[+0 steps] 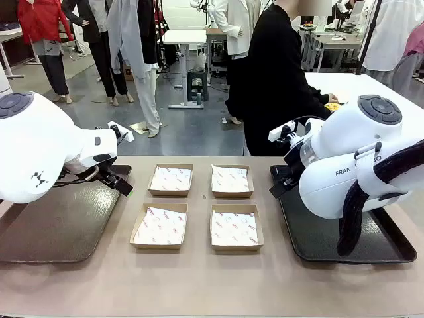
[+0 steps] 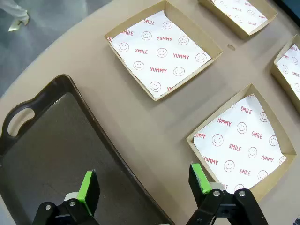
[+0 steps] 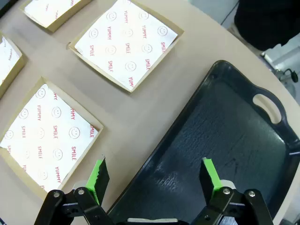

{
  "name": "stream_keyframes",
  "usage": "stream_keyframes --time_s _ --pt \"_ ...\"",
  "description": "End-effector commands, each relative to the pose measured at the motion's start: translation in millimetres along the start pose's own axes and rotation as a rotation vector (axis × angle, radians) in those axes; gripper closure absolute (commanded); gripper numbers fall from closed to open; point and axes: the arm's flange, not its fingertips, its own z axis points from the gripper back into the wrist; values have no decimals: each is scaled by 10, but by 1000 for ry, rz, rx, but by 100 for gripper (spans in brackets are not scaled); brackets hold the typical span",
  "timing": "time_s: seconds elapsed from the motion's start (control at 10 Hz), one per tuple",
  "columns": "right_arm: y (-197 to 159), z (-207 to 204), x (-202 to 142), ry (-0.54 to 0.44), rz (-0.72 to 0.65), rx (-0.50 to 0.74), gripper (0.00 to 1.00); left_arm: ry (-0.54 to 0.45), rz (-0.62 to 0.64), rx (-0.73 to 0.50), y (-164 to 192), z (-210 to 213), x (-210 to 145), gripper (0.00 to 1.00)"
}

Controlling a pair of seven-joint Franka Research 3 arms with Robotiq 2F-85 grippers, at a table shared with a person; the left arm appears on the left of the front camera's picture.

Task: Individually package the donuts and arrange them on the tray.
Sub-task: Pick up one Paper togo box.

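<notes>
Right gripper [image 3: 153, 166] and left gripper [image 2: 142, 173] are both hovering with jaws apart. What may be the yellow donut [image 1: 333, 106] is lying far right by the person's hand [image 1: 329, 99], nearer the right gripper.

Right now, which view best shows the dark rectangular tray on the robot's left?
The left wrist view: the dark rectangular tray lies beneath the left tool, its handle cutout plain. The front view has the left arm covering part of it. The right wrist view shows the other tray.
</notes>
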Motion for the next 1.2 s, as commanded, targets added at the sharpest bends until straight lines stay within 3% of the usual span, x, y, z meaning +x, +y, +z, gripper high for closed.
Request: stream_keyframes --time_s 0.0,1.1 --pt "0 0 0 0 0 0 0 0 0 0 -1 0 0 0" --pt "0 0 0 0 0 0 0 0 0 0 -1 0 0 0"
